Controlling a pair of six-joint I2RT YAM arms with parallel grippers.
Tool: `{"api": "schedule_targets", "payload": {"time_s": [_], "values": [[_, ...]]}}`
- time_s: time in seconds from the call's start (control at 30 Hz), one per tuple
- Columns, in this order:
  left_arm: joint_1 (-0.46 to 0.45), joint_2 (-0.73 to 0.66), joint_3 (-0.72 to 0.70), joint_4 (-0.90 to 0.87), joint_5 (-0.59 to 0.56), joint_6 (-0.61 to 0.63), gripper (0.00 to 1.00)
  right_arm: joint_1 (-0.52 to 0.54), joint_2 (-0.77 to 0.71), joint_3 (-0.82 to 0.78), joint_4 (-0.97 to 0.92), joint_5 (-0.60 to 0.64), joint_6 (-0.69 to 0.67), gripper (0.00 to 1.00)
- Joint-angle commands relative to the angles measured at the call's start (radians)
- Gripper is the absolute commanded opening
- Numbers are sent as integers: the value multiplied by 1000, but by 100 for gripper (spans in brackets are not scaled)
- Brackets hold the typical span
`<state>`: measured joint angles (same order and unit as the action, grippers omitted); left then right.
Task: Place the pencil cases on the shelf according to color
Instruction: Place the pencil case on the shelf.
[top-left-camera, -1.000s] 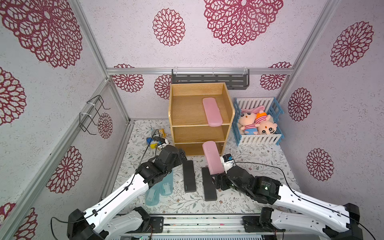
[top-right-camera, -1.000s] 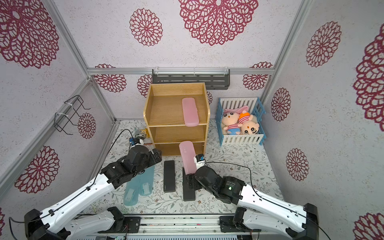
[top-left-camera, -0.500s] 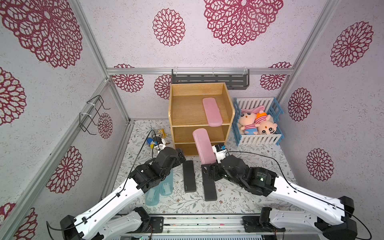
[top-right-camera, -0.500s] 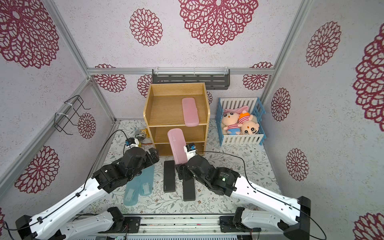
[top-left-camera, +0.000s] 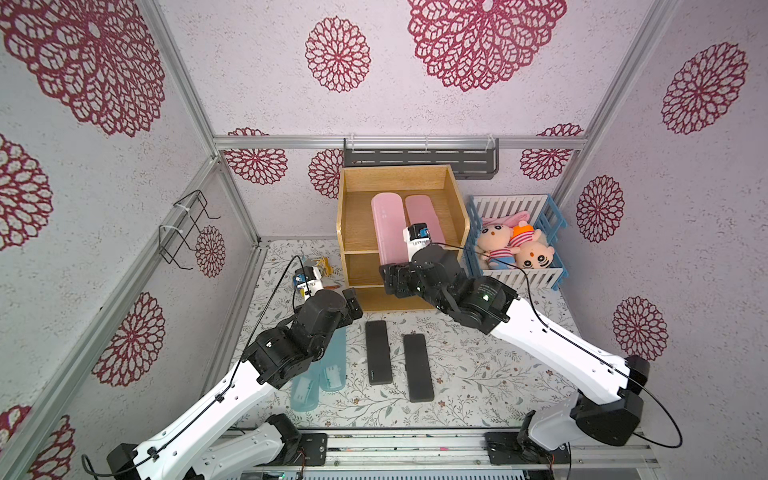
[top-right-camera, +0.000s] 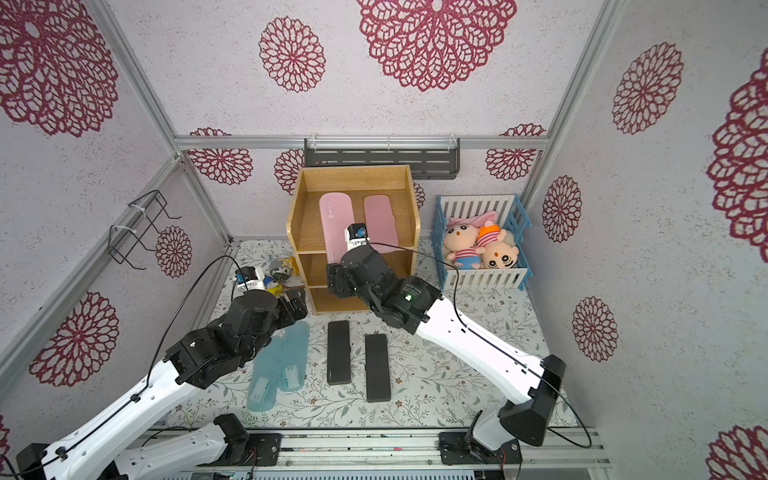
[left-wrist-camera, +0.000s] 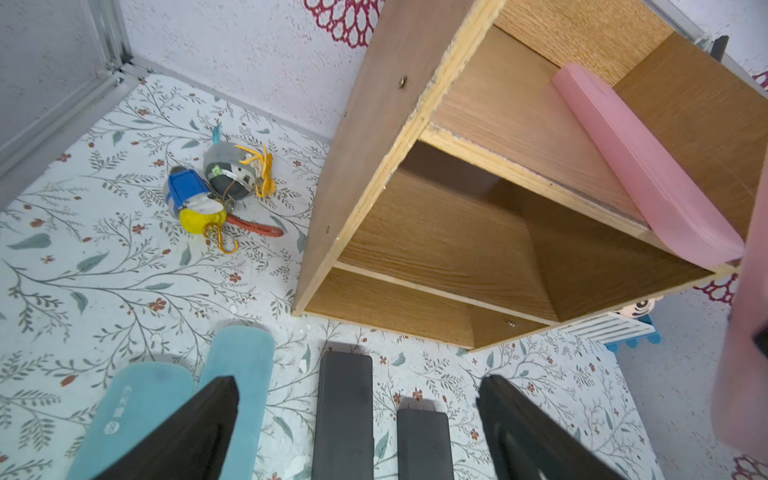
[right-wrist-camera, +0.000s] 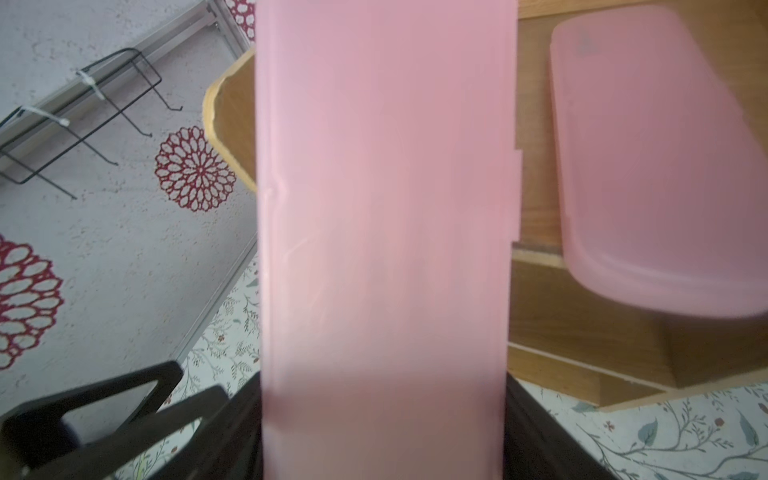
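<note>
Fingers (left-wrist-camera: 199, 432) of the left gripper (left-wrist-camera: 358, 381) stand wide apart and hold nothing. They hover above the shelf-side ends of the cases lying on the table (top-left-camera: 478, 374). Nearest the arm bases, the two blue cases (top-left-camera: 337, 349) lie side by side and touching. The two black cases (top-left-camera: 378, 353) lie just beside them, parallel and slightly apart. None of the four is on the shelf (top-left-camera: 340, 216) yet.

Farther out, the right gripper (right-wrist-camera: 382, 415) has its fingers (right-wrist-camera: 241, 428) clamped across the narrow width of the pink case (top-left-camera: 388, 224), at the end nearest the arm. The case reaches forward over the top tier (top-left-camera: 361, 224), and its held end overhangs the front edge. We cannot tell whether its far end touches the board. Just beside it, toward the right side panel, the second pink case (top-left-camera: 419, 216) lies on that same tier, its near end also past the front edge.

Handling, as we judge it:
- **Material:** these cases are light, stiff plastic shells with smooth, slippery walls.
- **End grip:** it leaves a long lever, so the free end may sag or swing between the fingers. Lower the case until the board carries its weight before opening.
- **Clasp:** a small tab (right-wrist-camera: 517, 195) shows on one long edge of the pink case, likely the clasp. Keep the fingers off it and squeeze moderately, since a hinged lid may flex or pop.
- **Blue and black cases:** take hold across the short width, near the middle for balance or at the near end for reach into the lower tiers.
- **Contents:** the translucent blue cases show white marks like labels; we cannot make out any loose contents, but the load may still shift.
</note>
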<state>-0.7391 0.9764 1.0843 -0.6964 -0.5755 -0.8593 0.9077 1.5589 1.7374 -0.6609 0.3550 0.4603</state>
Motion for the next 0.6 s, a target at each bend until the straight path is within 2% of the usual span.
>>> {"api": "schedule_targets", "payload": {"time_s": [0.0,0.13,0.27,0.57], "values": [[63,13,16,5,31,75,97,-45,66,126,-8,9,-46,62],[141,39,28,7,114,120,97,-91,199,310,-89,-17,-73,62],[167,63,26,28,150,129,97,-104,321,489,-159,-14,-84,62],[177,107,36,48,198,140,97,-133,475,672,-222,-19,-54,64]]}}
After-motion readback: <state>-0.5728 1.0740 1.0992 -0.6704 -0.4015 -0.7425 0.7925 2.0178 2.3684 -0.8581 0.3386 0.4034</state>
